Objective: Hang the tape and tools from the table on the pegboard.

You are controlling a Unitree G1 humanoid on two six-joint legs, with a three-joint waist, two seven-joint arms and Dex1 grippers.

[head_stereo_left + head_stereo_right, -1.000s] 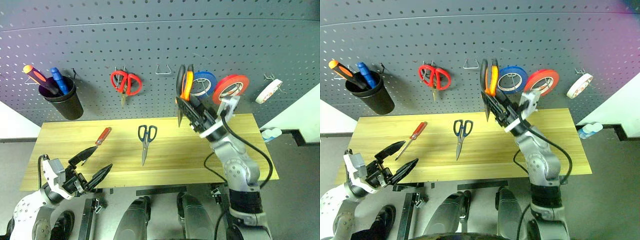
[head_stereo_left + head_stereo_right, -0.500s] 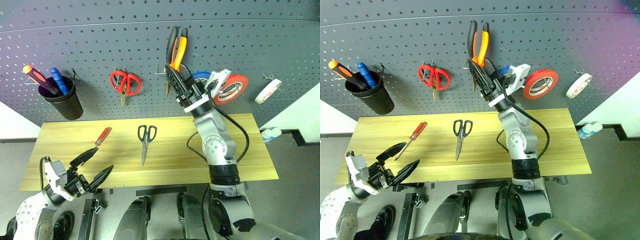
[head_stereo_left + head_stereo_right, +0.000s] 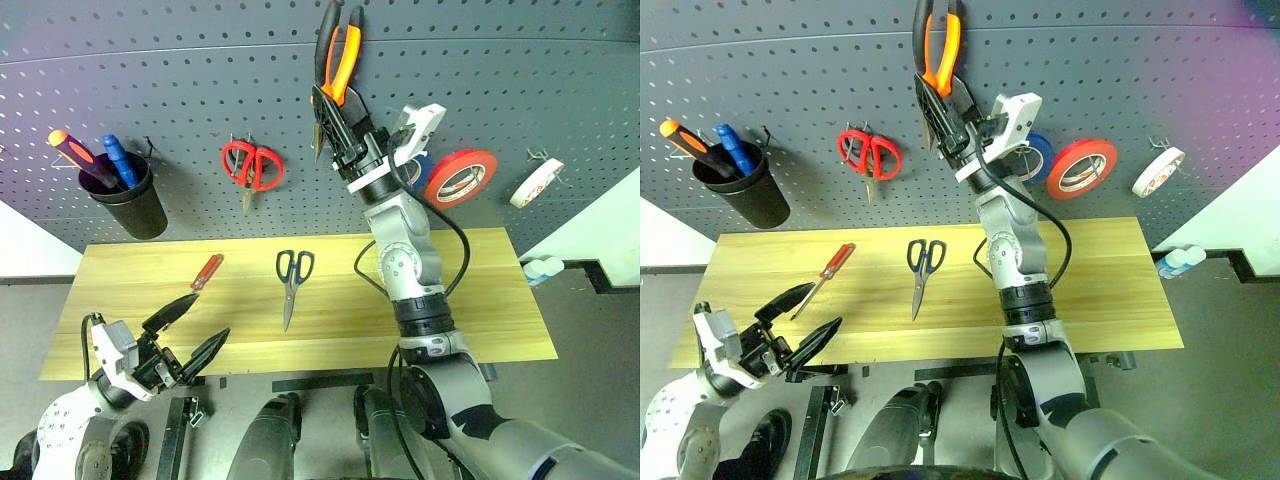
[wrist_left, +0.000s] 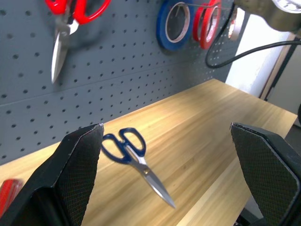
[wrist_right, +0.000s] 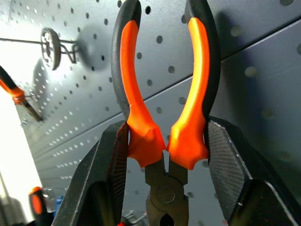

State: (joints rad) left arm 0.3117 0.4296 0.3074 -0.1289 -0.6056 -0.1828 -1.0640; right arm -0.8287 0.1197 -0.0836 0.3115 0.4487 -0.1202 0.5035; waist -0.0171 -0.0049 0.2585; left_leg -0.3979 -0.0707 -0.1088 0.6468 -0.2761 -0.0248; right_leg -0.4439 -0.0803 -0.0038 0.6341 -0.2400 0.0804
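Nearest us, our left gripper (image 3: 187, 327) hovers at the desk's (image 3: 480, 300) front edge, fingers spread wide and empty; the screwdriver (image 3: 203, 274) and scissors (image 3: 291, 277) lie beyond. Our right gripper (image 3: 338, 92) clamps the pliers (image 3: 337, 47) against the pegboard (image 3: 180, 80), handle tips cut off above. It half hides the blue roll (image 3: 415, 168); the tape (image 3: 536, 183) hangs far right.

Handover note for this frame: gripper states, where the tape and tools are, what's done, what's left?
Right gripper: shut on the pliers, handles up, held against the pegboard above an empty metal hook; not hung yet.
Left gripper: open, holding nothing, at the table's near left edge.
Done: the whitish tape hangs on a hook at the far right.
Left: hang the pliers, then the red-handled screwdriver and the dark-handled scissors, both lying on the table.
Red scissors, blue roll, red roll and the cup of screwdrivers are already on the board.
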